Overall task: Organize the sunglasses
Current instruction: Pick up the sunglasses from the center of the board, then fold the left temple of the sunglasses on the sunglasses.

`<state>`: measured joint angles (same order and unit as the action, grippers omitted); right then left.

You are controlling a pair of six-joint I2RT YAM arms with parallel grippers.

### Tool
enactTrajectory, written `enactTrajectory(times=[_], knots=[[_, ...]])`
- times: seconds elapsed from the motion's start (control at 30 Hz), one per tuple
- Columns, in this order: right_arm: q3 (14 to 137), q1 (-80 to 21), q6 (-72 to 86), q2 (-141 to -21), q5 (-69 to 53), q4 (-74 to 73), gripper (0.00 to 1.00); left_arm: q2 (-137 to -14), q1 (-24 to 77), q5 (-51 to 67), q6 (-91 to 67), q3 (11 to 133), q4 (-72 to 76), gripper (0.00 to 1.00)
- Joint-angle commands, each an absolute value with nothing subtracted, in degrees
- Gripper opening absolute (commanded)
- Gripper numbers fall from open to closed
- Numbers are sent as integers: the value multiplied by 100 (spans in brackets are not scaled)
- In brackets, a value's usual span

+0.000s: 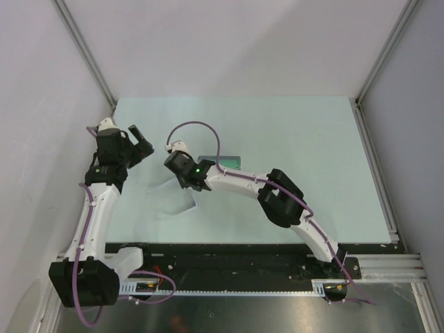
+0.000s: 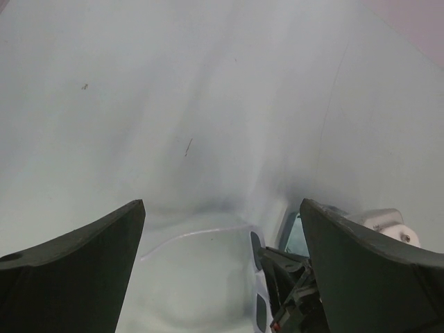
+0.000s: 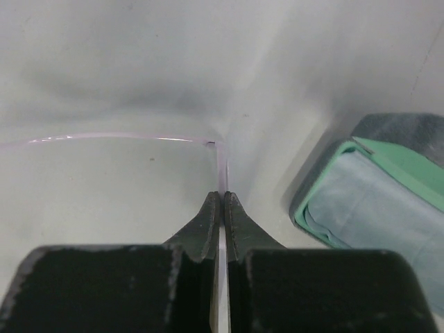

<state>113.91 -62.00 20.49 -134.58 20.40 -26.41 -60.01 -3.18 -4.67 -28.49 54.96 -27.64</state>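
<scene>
Table (image 1: 312, 139) open to your far and right edges, case (image 3: 388, 132) beside right gripper (image 3: 222, 198), clamped on thin pale sunglasses (image 3: 139, 137) front frame, left gripper (image 2: 222, 203) wide.

The left hand (image 2: 222, 205) sits far left, fingers spread wide, while the right hand (image 3: 222, 198), angled leftward, is pinched tight.

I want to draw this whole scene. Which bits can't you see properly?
- Sunglasses: the right wrist view shows only a thin white strip; the right gripper and the left edge hide the rest.
- Case: cut off by the right edge there; in the top view the right arm covers part.
- Left wrist view: too blurred to tell the sunglasses' shape.
</scene>
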Motion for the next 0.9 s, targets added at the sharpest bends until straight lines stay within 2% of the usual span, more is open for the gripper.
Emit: enactTrajectory(times=[0.0, 0.37, 0.57, 0.7, 0.83, 0.87], knots=[[11084, -6135, 2197, -12490, 2127, -2532, 0, -5862, -413, -185, -2953, 5853, -2760, 100], [9819, -5678, 2416, -10391, 2268, -2030, 0, -5581, -474, 983, -2479, 7065, -2857, 100], [9528, -4967, 2575, -9371, 1917, -1925, 0, -5484, -501, 1792, -2558, 7391, -2839, 100], [9387, -4343, 2882, -8581, 1119, -1820, 0, -5441, -501, 2880, -2417, 7278, -2559, 100], [9317, -3754, 3137, -8131, 388, -1740, 0, -5344, -379, 4986, -2731, 6821, -1338, 100], [9316, -3579, 3190, -8034, 256, -1714, 0, -5318, -300, 5131, -2794, 6655, -1162, 100]])
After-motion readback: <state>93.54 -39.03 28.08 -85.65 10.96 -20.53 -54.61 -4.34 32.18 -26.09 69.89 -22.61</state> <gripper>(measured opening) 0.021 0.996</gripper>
